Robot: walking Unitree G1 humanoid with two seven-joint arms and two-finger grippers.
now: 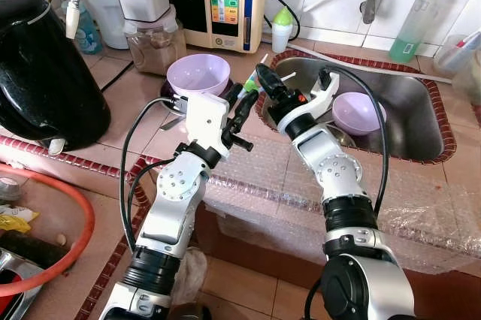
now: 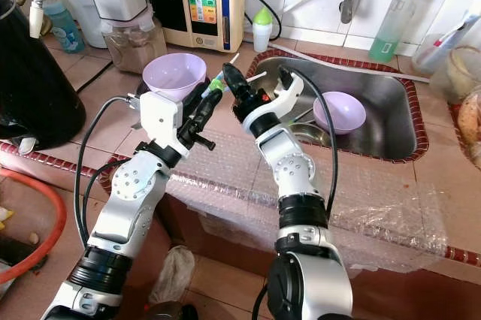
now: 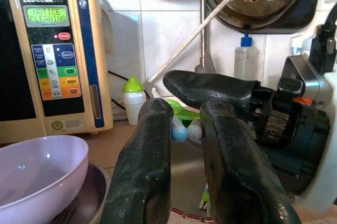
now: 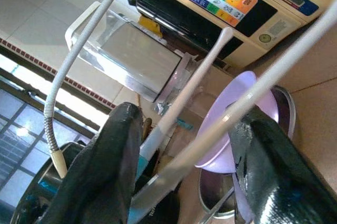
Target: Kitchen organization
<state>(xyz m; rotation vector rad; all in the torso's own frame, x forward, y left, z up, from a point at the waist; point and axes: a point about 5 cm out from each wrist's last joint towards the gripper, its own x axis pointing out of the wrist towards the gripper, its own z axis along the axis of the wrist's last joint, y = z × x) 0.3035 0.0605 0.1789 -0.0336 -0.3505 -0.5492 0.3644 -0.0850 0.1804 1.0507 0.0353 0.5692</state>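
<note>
Black-fingered left gripper (image 1: 248, 97) — meets right gripper (image 1: 264, 77) — over sink (image 1: 421, 121).

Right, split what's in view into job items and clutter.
Job: left gripper, right gripper, white-and-green utensils, purple bowl on counter, purple bowl in sink.
Clutter: water ioniser, black pot, green bottle, bubble wrap.

The head views are bright and evenly lit, sharp, with soft shadows only. Glare sits on the black kettle (image 1: 45, 72) at 9 o'clock. In the left wrist view the near fingers (image 3: 142, 182) are blurred. The right wrist view has bright window light at 8 o'clock.
</note>
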